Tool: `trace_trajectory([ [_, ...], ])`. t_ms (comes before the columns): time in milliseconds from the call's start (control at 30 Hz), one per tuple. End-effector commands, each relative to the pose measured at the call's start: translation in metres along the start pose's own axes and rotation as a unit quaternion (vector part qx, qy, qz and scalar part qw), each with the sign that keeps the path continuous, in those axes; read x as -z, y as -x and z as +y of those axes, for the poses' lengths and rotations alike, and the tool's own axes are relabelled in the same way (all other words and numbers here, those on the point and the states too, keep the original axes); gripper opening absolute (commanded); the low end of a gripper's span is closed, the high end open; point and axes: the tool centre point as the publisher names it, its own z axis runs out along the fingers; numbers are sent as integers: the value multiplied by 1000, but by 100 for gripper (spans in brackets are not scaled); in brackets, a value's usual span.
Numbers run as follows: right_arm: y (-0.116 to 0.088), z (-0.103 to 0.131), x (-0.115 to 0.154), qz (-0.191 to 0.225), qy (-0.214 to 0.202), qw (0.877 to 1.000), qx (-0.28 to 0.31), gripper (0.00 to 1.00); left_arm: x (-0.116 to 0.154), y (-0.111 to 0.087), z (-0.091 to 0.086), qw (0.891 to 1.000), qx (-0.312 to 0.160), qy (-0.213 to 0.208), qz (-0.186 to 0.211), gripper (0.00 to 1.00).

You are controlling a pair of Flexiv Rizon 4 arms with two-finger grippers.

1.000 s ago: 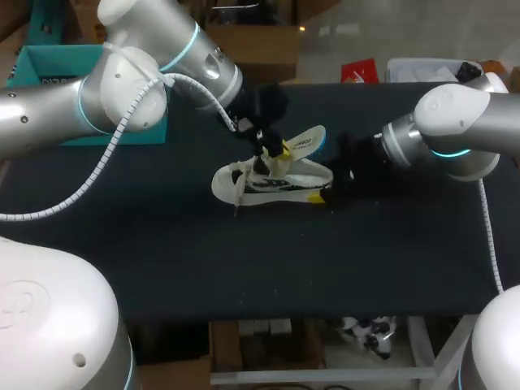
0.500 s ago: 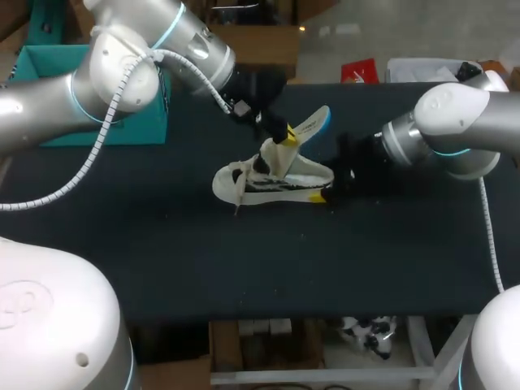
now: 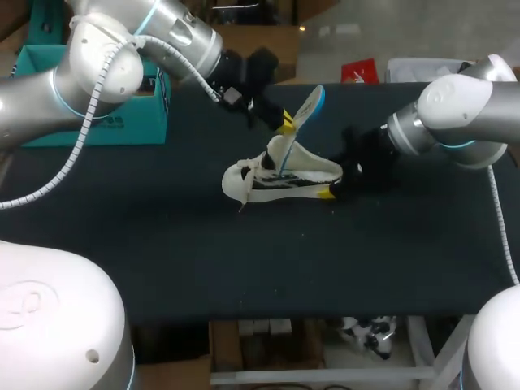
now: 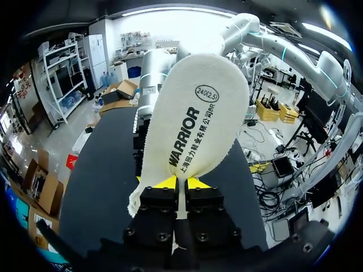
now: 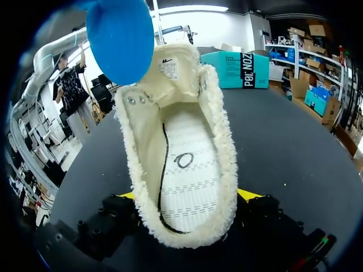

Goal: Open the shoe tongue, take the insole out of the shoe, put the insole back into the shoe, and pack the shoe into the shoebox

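A cream shoe point(image 3: 284, 175) lies on its sole in the middle of the black table point(image 3: 244, 260), toe to the left. My left gripper point(image 3: 286, 123) hovers above it, shut on the insole point(image 3: 307, 107), which is white on top and blue beneath. The insole stands tilted, and its lower end reaches down to the shoe's opening. In the left wrist view the insole point(image 4: 198, 119) rises from between the fingers of the left gripper point(image 4: 181, 187). My right gripper point(image 3: 331, 185) is at the heel. The right wrist view shows the shoe point(image 5: 181, 164) filling the right gripper point(image 5: 187, 195), both yellow tips against its sides, with the insole's blue underside point(image 5: 119, 37) above.
A teal shoebox point(image 3: 122, 126) stands at the table's far left, partly behind my left arm; it also shows beyond the shoe as the shoebox point(image 5: 241, 68) in the right wrist view. A red item point(image 3: 359, 71) lies past the far edge.
My left gripper has risen, pulling the insole up out of the shoe. The shoe and my right gripper shifted slightly to the right.
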Motion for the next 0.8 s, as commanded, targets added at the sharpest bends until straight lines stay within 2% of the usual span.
trace_trajectory([
  [33,4,-2,-2,10,4,1000,1,100,-7,0,-2,1000,1,3,0,0],
  [200,2,-6,-3,15,0,1000,-7,100,-8,-2,-6,1000,-4,4,8,0],
  [633,-14,-23,62,-18,-77,996,-48,100,12,-22,-22,999,-34,-20,26,0],
  [800,-13,-10,87,-28,-120,991,-45,100,24,-28,-18,998,-38,-33,38,0],
])
